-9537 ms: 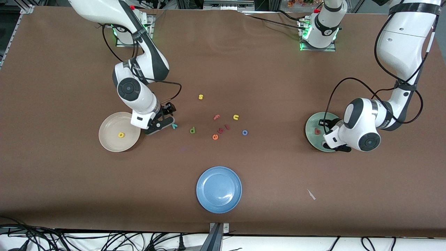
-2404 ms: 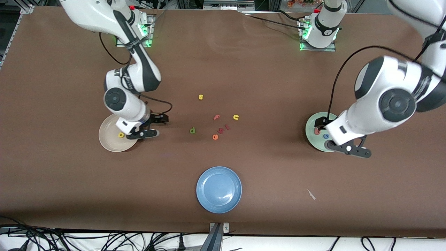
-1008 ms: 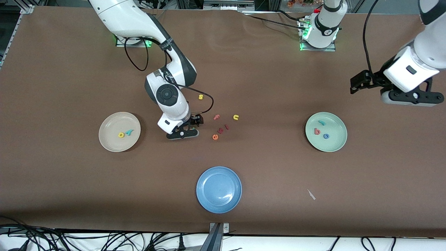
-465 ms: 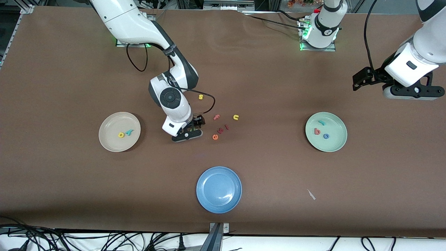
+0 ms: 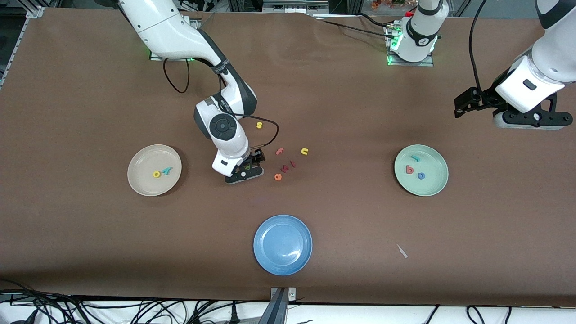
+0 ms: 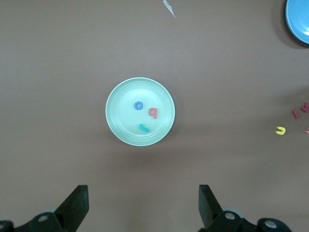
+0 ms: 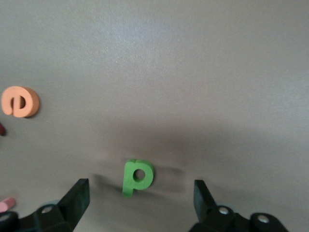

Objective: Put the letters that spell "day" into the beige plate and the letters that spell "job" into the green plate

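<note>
The beige plate (image 5: 154, 170) is sitting on the brown counter (image 5: 90, 234) toward the right arm's end, carrying the yellow "a" (image 5: 156, 174) and the teal "y" (image 5: 167, 171) side by side. Next along, the right claw (image 5: 245, 170) is hanging low over the green "d" (image 7: 137, 177), which is lying flat on the counter between its two fingers; the fingers are standing apart, not touching the letter. Just beside it, the orange "e" (image 5: 278, 177) is lying with other loose letters, the yellow "s" (image 5: 259, 125) farther from the front camera. The blue plate (image 5: 283, 244) is resting nearest that camera. The green plate (image 5: 421, 170) is holding the teal "j" (image 5: 416, 158), the red "b" (image 5: 409, 169) and the blue "o" (image 5: 421, 176). The left claw (image 6: 144, 205) is waiting in the air over bare counter near the green plate, fingers spread wide and gripping nothing.
</note>
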